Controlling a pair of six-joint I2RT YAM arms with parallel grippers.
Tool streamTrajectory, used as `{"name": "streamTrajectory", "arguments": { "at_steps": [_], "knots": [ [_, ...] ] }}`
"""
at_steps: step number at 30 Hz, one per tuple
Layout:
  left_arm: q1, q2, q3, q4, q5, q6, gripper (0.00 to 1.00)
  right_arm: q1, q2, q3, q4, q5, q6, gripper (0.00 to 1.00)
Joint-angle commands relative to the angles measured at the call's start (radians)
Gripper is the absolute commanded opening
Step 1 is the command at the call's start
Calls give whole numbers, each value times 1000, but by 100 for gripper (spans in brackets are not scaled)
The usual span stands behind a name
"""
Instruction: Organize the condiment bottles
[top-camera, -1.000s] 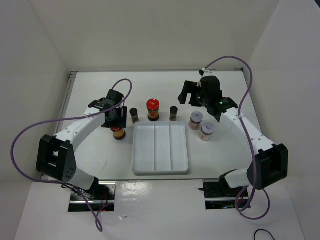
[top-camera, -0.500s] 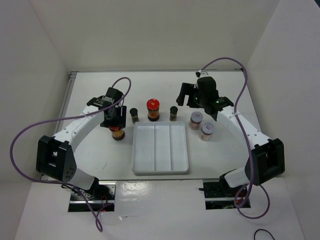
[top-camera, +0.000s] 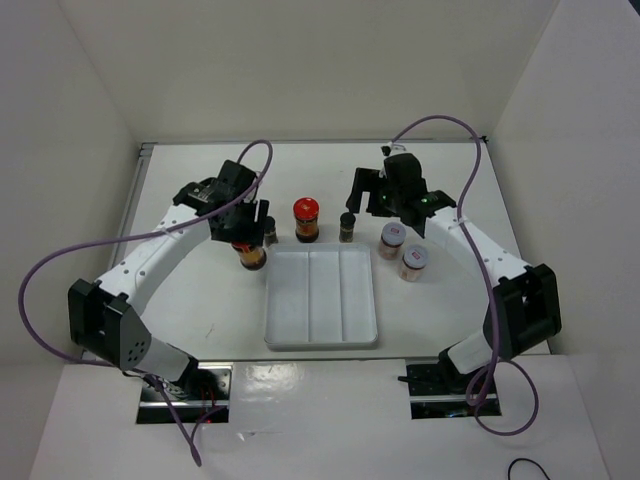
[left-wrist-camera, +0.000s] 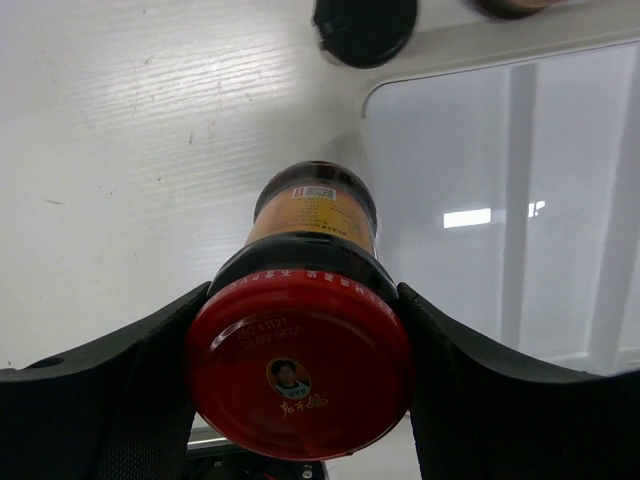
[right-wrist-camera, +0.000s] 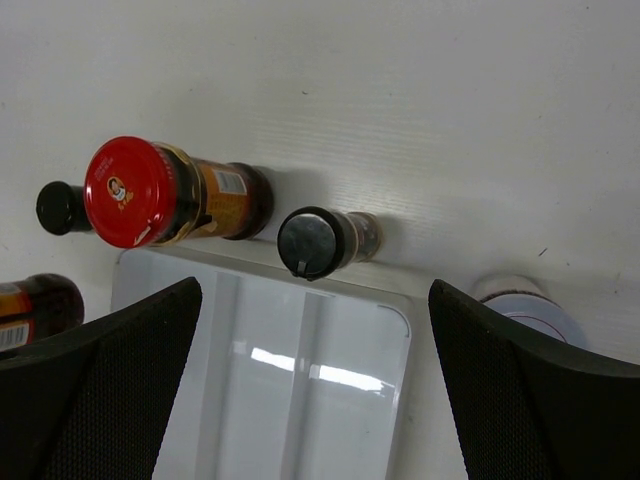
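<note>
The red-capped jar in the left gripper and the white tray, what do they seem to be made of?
Jar: likely clear glass or hard plastic; orange-brown contents show through its glossy wall. Red cap: smooth, faintly shiny, printed; metal or plastic, cannot tell. Tray: apparently white moulded plastic, glossy, with a bright reflection on its floor.

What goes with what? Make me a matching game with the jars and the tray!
Things:
1. left red-capped jar
2. pinkish jars
3. white tray
4. right dark jar

Places or states:
A. standing right of the tray
B. has three sections
C. in line with the open right end effector
D. gripped by the left end effector

Pairs: 1-D, 2-A, 3-B, 4-C
</note>
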Motion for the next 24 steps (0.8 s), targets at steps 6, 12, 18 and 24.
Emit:
{"name": "streamTrajectory", "arguments": {
  "at_steps": [6,12,18,24],
  "knots": [
    [-113,-4,158,-11,67,23,43,18,19,68,11,56,5,99],
    [-193,65,194,9,45,14,43,9,19,102,-9,96,5,99],
    [-213,117,194,55,45,5,43,-57,-26,91,-38,107,5,99],
    [-256,137,183,64,36,-14,41,-117,-58,41,-38,107,-5,99]
  ]
}}
